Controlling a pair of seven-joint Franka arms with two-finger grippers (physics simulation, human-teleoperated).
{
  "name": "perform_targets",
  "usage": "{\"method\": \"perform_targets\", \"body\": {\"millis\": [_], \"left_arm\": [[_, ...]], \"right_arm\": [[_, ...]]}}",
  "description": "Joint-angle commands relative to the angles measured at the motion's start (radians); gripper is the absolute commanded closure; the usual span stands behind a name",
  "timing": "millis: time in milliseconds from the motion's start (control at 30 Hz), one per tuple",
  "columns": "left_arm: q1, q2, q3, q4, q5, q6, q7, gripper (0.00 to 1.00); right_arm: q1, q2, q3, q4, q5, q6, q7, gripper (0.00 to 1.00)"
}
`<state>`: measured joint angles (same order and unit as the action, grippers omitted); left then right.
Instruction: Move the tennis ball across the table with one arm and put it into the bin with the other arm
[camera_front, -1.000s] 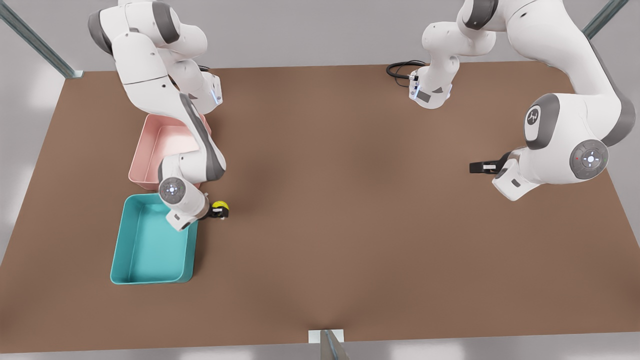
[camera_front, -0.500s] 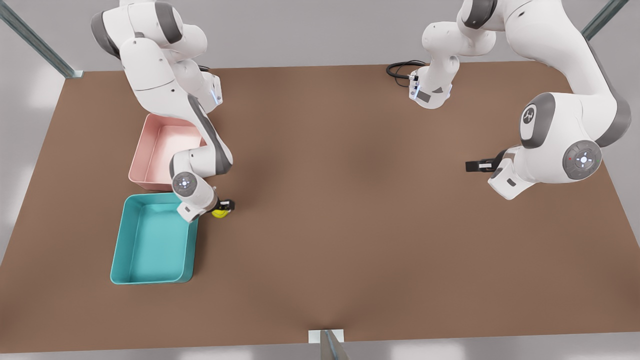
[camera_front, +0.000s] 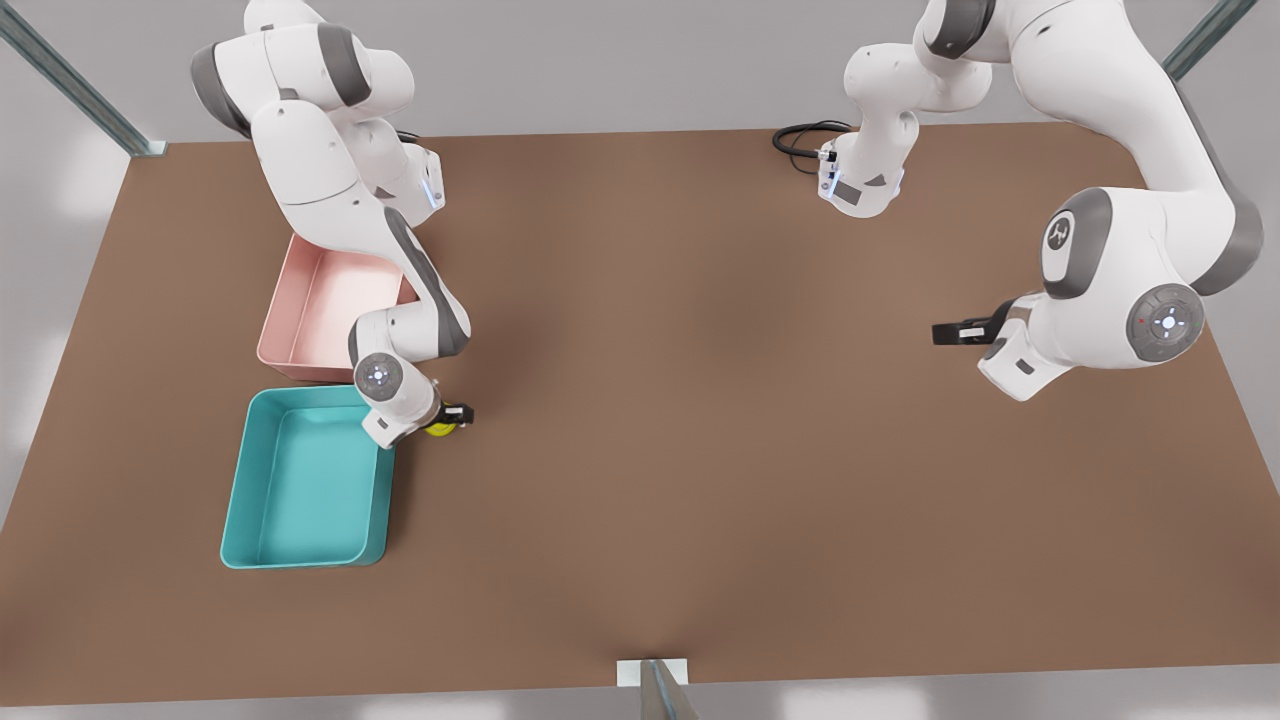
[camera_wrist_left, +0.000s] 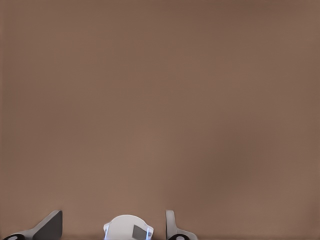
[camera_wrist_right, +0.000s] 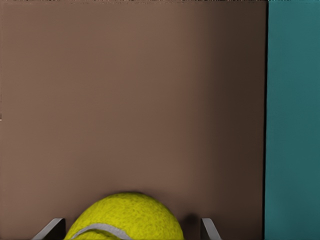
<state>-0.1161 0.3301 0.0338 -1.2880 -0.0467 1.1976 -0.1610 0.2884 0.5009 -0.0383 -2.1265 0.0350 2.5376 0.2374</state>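
The ball (camera_front: 440, 427) is straddled on the table (camera_front: 700, 450) beside the bin (camera_front: 300, 480) by the right gripper (camera_front: 452, 415), lowered within a second, jaws wide. A grasp seems imminent. The left gripper (camera_front: 945, 333) is parked open, well apart.

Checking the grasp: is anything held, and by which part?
Nothing: right end effector straddles the tennis ball, fingers not touching; left end effector waits empty.

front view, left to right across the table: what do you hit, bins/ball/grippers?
Teal bin → right gripper with its jaws around the tennis ball → bare table → left gripper, waiting. The pink bin overlaps the teal one sideways, so it is left out.
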Motion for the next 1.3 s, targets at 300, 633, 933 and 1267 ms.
{"method": "perform_targets", "body": {"millis": [300,633,933,1267], "left_arm": [[0.012,0.02,0.005,0.004,0.021,0.02,-0.017,0.0],[0.009,0.006,0.0,0.009,0.019,-0.03,-0.017,0.0],[0.009,0.003,-0.02,0.007,0.016,-0.062,-0.018,0.0],[0.01,-0.005,-0.021,0.015,0.01,-0.072,-0.021,0.0]], "right_arm": [[0.0,-0.022,0.005,0.011,0.002,-0.005,0.0,0.3],[-0.078,-0.117,-0.089,0.292,-0.01,-0.263,-0.599,0.3],[-0.138,-0.001,-0.161,0.382,0.114,-0.33,-0.79,0.0],[-0.149,-0.366,-0.057,0.655,-0.09,-1.122,-0.268,0.0]]}}
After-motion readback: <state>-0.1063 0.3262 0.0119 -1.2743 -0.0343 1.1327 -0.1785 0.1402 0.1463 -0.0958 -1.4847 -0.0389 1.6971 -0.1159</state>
